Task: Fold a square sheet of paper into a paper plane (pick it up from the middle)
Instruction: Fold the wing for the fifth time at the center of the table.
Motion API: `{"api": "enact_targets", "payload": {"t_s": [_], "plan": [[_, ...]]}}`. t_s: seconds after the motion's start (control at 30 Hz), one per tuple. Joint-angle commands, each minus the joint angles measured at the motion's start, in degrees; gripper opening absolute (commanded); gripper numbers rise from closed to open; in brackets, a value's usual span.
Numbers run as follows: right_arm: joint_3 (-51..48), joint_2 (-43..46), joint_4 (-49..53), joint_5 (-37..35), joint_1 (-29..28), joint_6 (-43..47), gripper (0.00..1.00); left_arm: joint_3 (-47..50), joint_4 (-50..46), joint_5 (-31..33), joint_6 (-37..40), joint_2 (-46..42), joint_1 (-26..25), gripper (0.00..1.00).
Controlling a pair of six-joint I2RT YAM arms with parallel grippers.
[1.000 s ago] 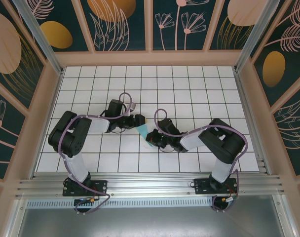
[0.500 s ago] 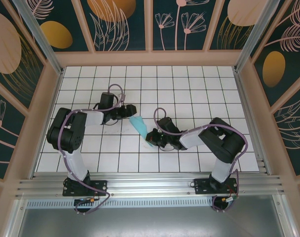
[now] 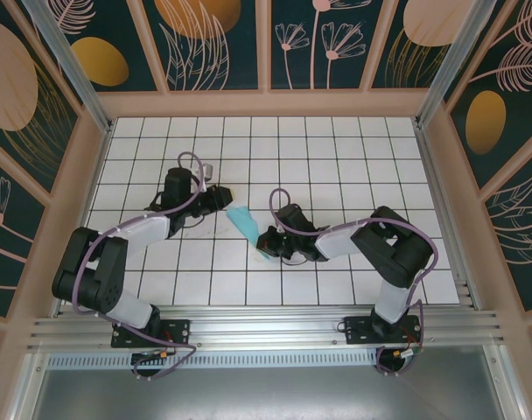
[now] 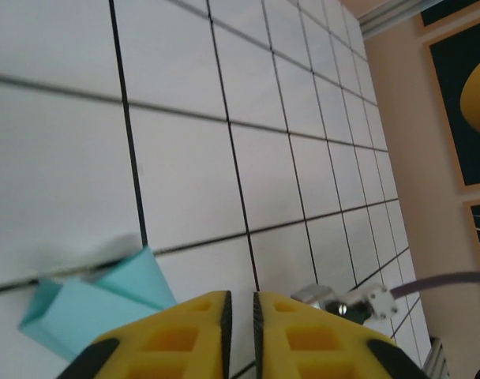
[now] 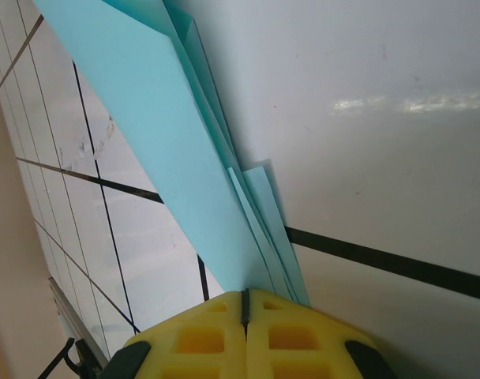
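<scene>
From above we see the paper plane (image 3: 246, 225) lying near the middle of the white tiled table (image 3: 336, 149), between the two arms; it is a slim folded piece of light turquoise paper, its broader end toward the far left and its narrow end toward the near right; the right gripper (image 3: 269, 242) sits at that narrow end, while the left gripper (image 3: 222, 198) hovers above the table near the broad end, not touching the paper. In the right wrist view the right gripper (image 5: 245, 304) has its yellow fingers (image 5: 194, 339) pressed together with only a hairline seam between them, and the paper plane (image 5: 157, 142) runs straight out of that seam, so we read it as clamped on the narrow end; several layered folds fan out from the pinch and stretch away across the tiles toward the upper left of the frame. In the left wrist view the left gripper (image 4: 241, 309) has its yellow fingers (image 4: 173, 341) drawn almost together, a thin slit between them and nothing held in it; the paper plane (image 4: 86, 304) shows at the lower left, a folded corner lying on the tiles beside the left-hand finger, partly hidden behind it.
</scene>
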State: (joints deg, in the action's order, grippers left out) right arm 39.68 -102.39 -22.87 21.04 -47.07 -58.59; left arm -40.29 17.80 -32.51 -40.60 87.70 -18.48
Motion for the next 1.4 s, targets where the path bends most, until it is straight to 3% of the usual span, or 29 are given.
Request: {"api": "enact_targets", "payload": {"t_s": [0.0,0.37,0.57,0.77,1.07,1.37], "plan": [[-0.6,-3.8,9.6,-1.5,-0.1,2.1,0.00,2.7,2.3,-0.8,-2.8,0.8,-3.5,0.11],[-1.6,-2.6,7.9,-1.0,-0.1,2.1,0.00,1.9,9.5,-3.1,-3.9,13.9,-5.4,0.13],[-0.5,2.1,7.4,0.3,-0.3,4.6,0.00,1.5,7.3,0.4,-3.2,18.0,-5.4,0.12],[6.5,3.9,13.6,2.3,-1.4,12.0,0.00,0.5,2.1,3.0,-0.3,19.5,-5.4,0.12],[12.0,-2.5,23.0,1.7,-1.6,17.2,0.00,0.2,1.2,3.2,0.2,20.3,-5.4,0.11],[2.1,0.8,18.5,3.5,-0.9,13.4,0.00,-0.7,-0.9,5.2,1.3,20.6,-5.4,0.09]]}}
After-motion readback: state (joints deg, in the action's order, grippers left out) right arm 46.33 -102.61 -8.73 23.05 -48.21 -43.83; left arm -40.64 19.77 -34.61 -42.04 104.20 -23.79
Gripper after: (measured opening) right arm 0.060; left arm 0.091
